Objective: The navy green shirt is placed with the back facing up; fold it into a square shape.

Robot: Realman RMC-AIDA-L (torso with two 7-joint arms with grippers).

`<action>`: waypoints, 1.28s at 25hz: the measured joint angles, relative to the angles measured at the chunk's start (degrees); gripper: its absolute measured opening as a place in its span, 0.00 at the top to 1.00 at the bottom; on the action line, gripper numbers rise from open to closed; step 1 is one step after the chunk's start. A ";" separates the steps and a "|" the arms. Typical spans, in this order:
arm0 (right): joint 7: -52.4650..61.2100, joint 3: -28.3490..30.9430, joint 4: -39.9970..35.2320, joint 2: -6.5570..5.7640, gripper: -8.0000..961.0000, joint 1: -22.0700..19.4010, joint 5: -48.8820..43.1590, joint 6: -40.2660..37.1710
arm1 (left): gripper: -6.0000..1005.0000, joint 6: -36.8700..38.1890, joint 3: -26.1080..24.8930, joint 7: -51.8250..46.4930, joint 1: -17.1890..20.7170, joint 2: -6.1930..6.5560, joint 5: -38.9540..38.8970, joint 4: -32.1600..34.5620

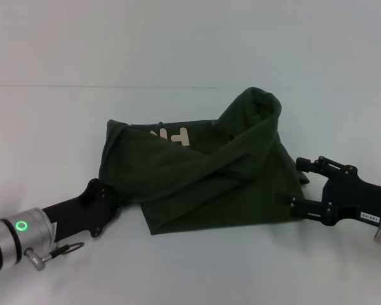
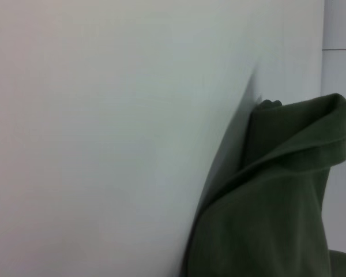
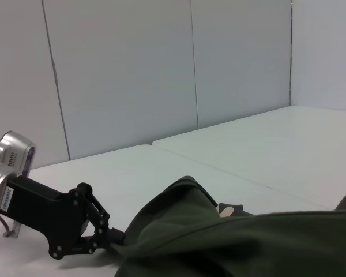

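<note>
The navy green shirt [image 1: 203, 171] lies bunched and twisted in the middle of the white table, with a fold raised at its far right and part of the cream lettering [image 1: 173, 135] showing. My left gripper [image 1: 116, 201] is at the shirt's near left edge, closing on the cloth; the right wrist view shows this left gripper [image 3: 111, 241] at the hem. My right gripper [image 1: 296, 184] is at the shirt's right edge, fingers spread apart, with the cloth edge between them. The left wrist view shows only a raised fold of the shirt [image 2: 277, 202].
The white table [image 1: 190, 273] stretches all around the shirt. Grey wall panels [image 3: 121, 75] stand behind the table.
</note>
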 joint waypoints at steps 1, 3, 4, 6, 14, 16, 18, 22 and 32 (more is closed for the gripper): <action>0.00 0.00 0.00 0.00 0.07 0.00 0.01 0.00 | 0.80 -0.17 0.02 0.01 -0.02 0.00 0.06 0.00; 0.00 0.00 0.00 0.00 0.07 0.02 0.06 0.00 | 0.87 -0.31 0.06 0.05 -0.03 -0.04 0.05 -0.01; 0.00 0.00 0.00 0.00 0.07 0.02 0.08 0.00 | 0.89 -0.33 0.06 0.07 -0.03 -0.06 0.03 -0.01; 0.00 0.00 0.00 0.00 0.07 0.02 0.09 0.00 | 0.93 -0.33 -0.04 0.12 0.06 -0.10 -0.04 0.02; 0.00 0.00 -0.52 0.00 0.07 -0.06 0.25 -0.04 | 0.99 1.70 -1.32 6.72 0.18 0.10 -3.90 0.78; 0.00 0.00 -0.52 0.00 0.07 -0.16 0.53 -0.06 | 0.99 2.93 -1.52 9.06 -0.16 0.25 -5.02 1.47; 0.00 0.00 -0.52 0.00 0.07 -0.25 0.81 -0.08 | 0.99 4.08 -1.60 12.03 -0.93 0.39 -6.40 1.98; 0.00 0.00 -0.52 0.00 0.07 -0.42 1.36 -0.09 | 0.99 5.56 -1.59 14.24 -2.41 0.61 -7.72 2.12; 0.01 0.18 0.04 0.11 0.07 -0.87 2.31 -0.01 | 0.99 10.72 -0.73 17.33 -11.13 0.54 -8.63 2.70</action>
